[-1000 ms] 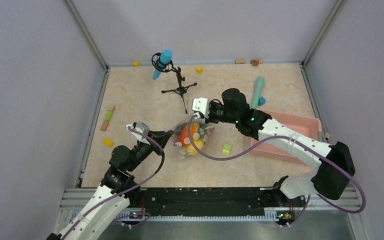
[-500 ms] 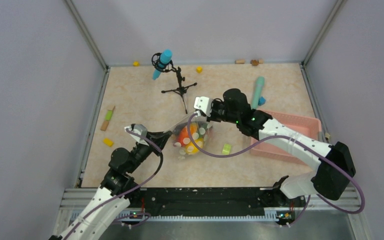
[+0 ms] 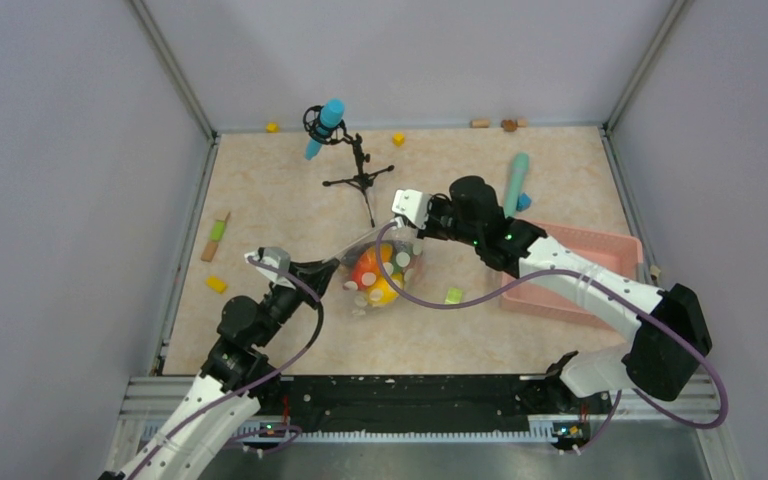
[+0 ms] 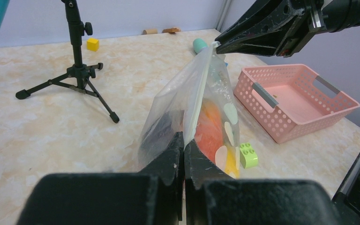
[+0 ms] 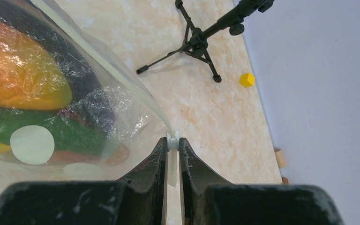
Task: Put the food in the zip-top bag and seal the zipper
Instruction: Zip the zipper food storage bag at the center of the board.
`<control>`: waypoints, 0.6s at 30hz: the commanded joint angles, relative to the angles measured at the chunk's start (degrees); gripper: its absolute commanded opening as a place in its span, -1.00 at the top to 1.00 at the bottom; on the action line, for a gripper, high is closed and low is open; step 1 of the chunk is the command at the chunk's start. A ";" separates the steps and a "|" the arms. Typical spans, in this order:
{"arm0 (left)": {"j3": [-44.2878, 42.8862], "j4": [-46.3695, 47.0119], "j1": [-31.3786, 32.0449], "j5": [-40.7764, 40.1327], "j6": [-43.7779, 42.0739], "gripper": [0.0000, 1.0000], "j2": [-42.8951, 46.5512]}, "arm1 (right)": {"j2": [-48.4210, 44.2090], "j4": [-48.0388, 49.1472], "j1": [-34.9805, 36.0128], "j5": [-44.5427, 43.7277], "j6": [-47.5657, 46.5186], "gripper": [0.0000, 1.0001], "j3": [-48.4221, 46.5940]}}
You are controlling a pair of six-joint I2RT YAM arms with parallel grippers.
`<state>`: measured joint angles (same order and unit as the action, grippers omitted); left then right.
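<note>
The zip-top bag (image 3: 380, 268) hangs stretched between my two grippers, above the table's middle. The food (image 3: 372, 275) is inside it: orange, red, yellow, green and dark purple pieces (image 5: 23, 79). My left gripper (image 3: 335, 264) is shut on the bag's near-left end of the zipper (image 4: 194, 112). My right gripper (image 3: 400, 232) is shut on the far end of the zipper, on its small white slider (image 5: 172, 140). In the left wrist view the bag (image 4: 206, 117) rises from my fingers to the right gripper (image 4: 218, 47).
A lime-green brick (image 3: 453, 296) lies right of the bag. A pink basket (image 3: 600, 275) stands at the right. A microphone tripod (image 3: 360, 175) stands behind the bag. Yellow blocks (image 3: 217, 284) and a stick (image 3: 216, 238) lie at the left; a teal tool (image 3: 515, 180) is at the back right.
My right gripper has moved a little to the right and back along the zipper, stretching the bag. The bag has shifted slightly left. The left gripper has shifted slightly left.
</note>
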<state>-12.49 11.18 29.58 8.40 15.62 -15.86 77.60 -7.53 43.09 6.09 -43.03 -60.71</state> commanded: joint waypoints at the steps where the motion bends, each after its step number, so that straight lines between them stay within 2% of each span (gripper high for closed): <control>1: 0.08 2.69 -0.01 -3.34 1.25 1.00 1.47 | -2.28 0.69 -2.36 -5.82 -1.35 1.00 0.22; 18: 0.00 -0.37 -0.01 -6.60 2.33 1.00 4.80 | -0.63 0.95 -3.88 -8.64 -2.11 1.00 0.12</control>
<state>-12.49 8.19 29.69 4.78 16.86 -13.04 77.60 -7.73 41.45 2.87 -43.99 -60.36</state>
